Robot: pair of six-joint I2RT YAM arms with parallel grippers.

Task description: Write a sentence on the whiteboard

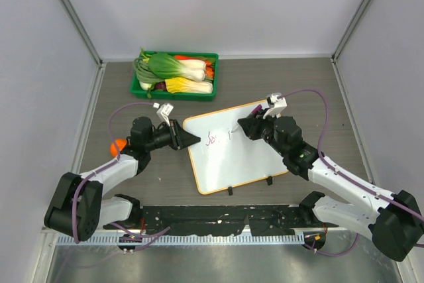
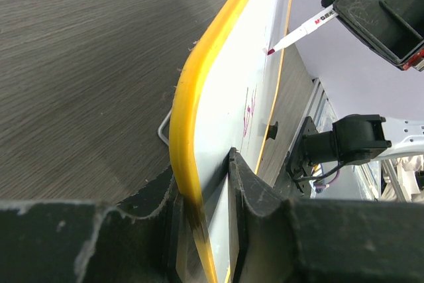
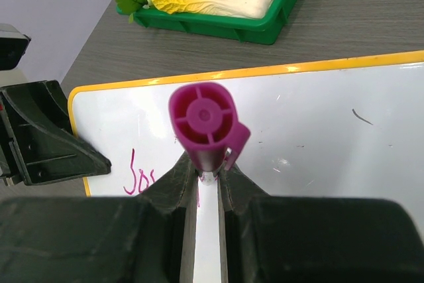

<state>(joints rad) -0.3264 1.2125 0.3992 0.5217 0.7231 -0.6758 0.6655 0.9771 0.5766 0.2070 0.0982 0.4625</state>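
The whiteboard (image 1: 235,160) lies tilted in the middle of the table, white with an orange-yellow rim. My left gripper (image 1: 192,138) is shut on its left edge; in the left wrist view the rim (image 2: 189,117) runs between the fingers of that gripper (image 2: 205,167). My right gripper (image 1: 244,127) is shut on a purple marker (image 3: 202,120), and its tip (image 2: 270,51) rests on the board. The sentence (image 3: 140,178) shows only as a few purple-pink letters near the left edge, partly hidden behind the right gripper (image 3: 209,167).
A green tray (image 1: 173,95) of toy vegetables stands at the back, left of centre. An orange object (image 1: 118,145) lies beside the left arm. Two black feet (image 1: 230,190) sit on the board's near edge. Grey walls enclose the table.
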